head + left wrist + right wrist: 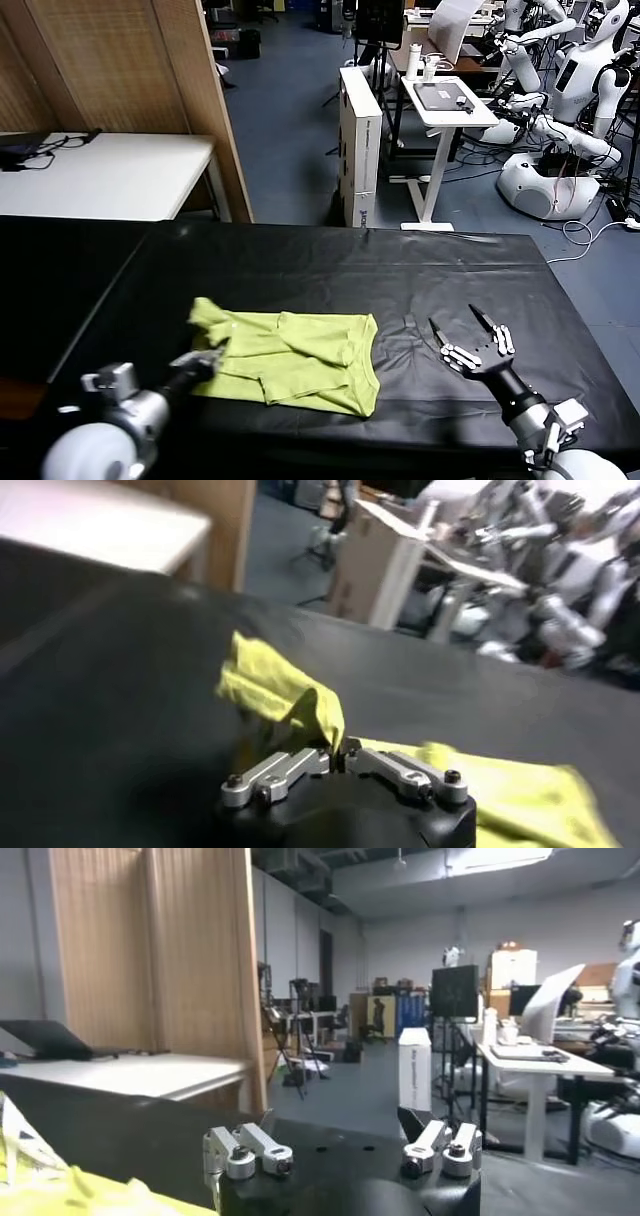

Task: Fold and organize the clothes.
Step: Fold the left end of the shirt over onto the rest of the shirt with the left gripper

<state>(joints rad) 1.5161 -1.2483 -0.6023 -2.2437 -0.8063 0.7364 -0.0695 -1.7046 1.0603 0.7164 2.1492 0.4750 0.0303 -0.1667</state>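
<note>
Your shirt lies mostly flat, partly folded, on the black tabletop, left of centre and toward the near edge. It is folded into a rough, long rectangle, with one corner drawn out toward the far left and the wider part spreading to the right, where its edge curls down toward you.

Your left tool is at the shirt's left side, near the near-left corner of the tabletop. Its fingers are pinched together on a fold of the shirt; in the left wrist view you can see the yellow-green cloth rising in a peak right at the fingertips, lifted a little off the tabletop while the rest of the cloth trails away to the right.

Your right tool stands to the right of the shirt, well apart from it, raised well above bare tabletop on the near-right side. Its fingers are spread wide and hold nothing; the right wrist view shows the two fingers set far apart with open space between them, and a strip of the shirt at the edge of that view.

Beyond the tabletop you have a white table at far left and a wooden partition behind it.
</note>
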